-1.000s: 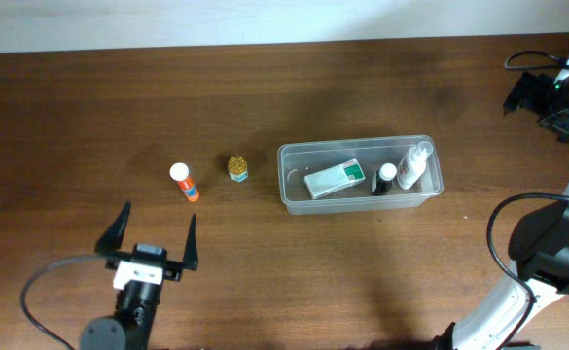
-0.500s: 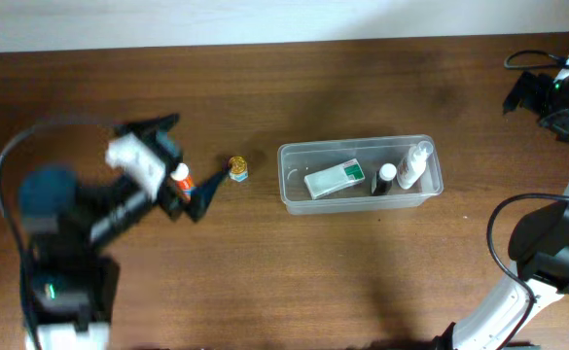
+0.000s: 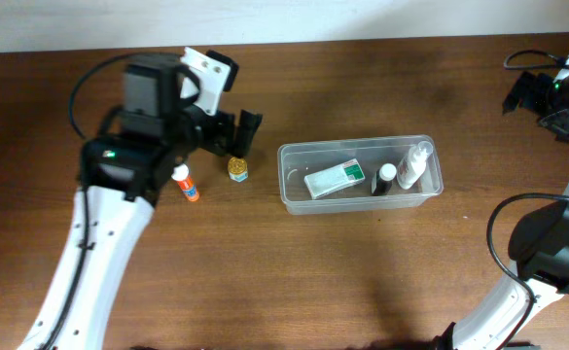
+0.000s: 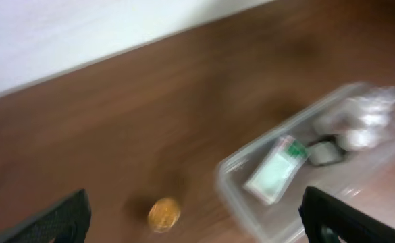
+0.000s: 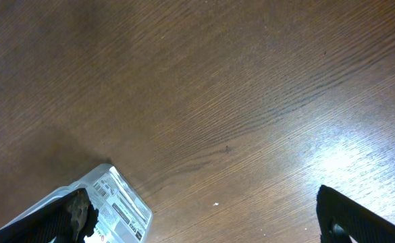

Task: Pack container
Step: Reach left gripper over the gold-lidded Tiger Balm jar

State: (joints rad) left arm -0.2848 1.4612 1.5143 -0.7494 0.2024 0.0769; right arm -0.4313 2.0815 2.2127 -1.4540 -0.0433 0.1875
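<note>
As seen from overhead, white-capped orange tube lying on table, left tool spread wide by gold-lidded jar, clear container right of centre holding box, black bottle, white bottle, right tool spread apart.

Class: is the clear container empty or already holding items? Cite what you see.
Partly filled: the container holds a green-and-white box, a dark bottle and a white bottle.

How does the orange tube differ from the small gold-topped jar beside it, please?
The orange tube is long and slim; the gold-topped jar is short and round. The tube has a white cap; the jar's top is gold. The jar lies nearer the container; the tube is farther left. Both are outside the container.
</note>
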